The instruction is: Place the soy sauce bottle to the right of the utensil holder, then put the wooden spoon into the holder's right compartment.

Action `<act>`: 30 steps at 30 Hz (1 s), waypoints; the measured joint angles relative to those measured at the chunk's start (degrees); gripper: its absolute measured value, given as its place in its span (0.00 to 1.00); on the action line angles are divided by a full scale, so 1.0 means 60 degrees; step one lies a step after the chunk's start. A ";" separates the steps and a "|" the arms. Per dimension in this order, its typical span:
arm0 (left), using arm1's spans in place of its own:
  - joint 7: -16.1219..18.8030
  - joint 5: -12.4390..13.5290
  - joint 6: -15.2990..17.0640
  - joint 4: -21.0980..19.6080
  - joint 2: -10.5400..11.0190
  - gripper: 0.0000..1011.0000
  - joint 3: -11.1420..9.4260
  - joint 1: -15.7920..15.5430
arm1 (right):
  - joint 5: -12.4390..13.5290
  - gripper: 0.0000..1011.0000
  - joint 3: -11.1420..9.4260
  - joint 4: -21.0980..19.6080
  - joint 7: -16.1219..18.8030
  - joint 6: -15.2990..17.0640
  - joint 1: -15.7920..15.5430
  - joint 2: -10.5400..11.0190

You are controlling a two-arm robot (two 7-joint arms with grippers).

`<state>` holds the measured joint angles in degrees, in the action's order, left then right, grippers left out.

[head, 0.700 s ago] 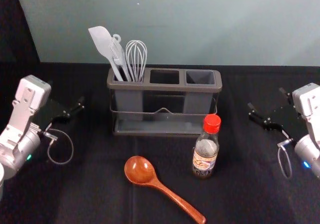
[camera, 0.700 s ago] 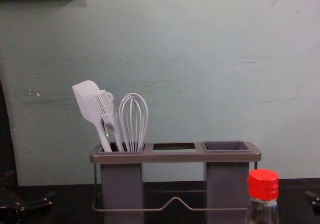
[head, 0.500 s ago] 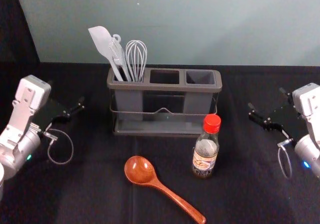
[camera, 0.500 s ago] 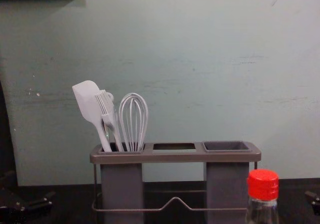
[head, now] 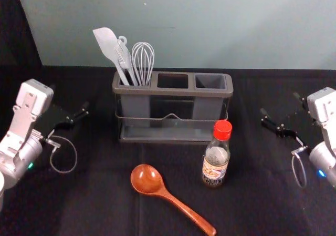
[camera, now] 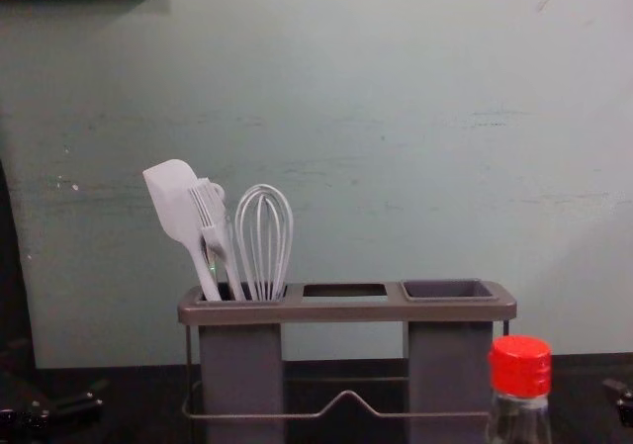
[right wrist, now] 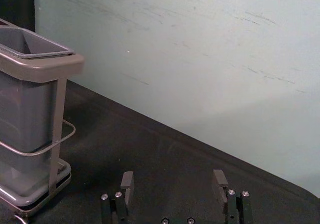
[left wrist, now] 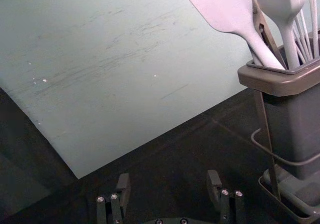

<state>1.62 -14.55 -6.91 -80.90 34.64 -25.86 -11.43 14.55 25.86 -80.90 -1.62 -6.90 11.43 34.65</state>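
You have the soy sauce bottle (head: 214,167) upright on the dark tabletop (head: 100,204), red cap up, in front of the right end of the utensil holder (head: 173,92) rather than out past its right side. Your wooden spoon (head: 147,180) lies to the left of the bottle, in front of the holder, its bowl toward the holder and its handle slanting away toward the near edge and the right. In the holder's left compartment you see a spatula (head: 107,42), a brush (head: 124,60) and a whisk (head: 143,61) standing with their heads up; the right compartment (head: 210,81) is at the end behind the bottle. Your left gripper (head: 70,99) hangs well to the left of the holder, its fingers spread wide with nothing between them. Your right gripper (head: 279,103) is out to the right of holder and bottle, its fingertips likewise well apart, clamped on nothing.
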 joint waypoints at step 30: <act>0.0000 0.0000 0.0000 0.0000 0.0000 0.99 0.0000 0.0000 | 0.0466 0.99 -0.0664 -0.0706 0.0354 -0.0238 -0.0617 0.0111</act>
<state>1.62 -14.55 -6.91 -80.90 34.65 -25.86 -11.43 17.35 21.88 -85.13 0.50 -8.33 7.73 35.31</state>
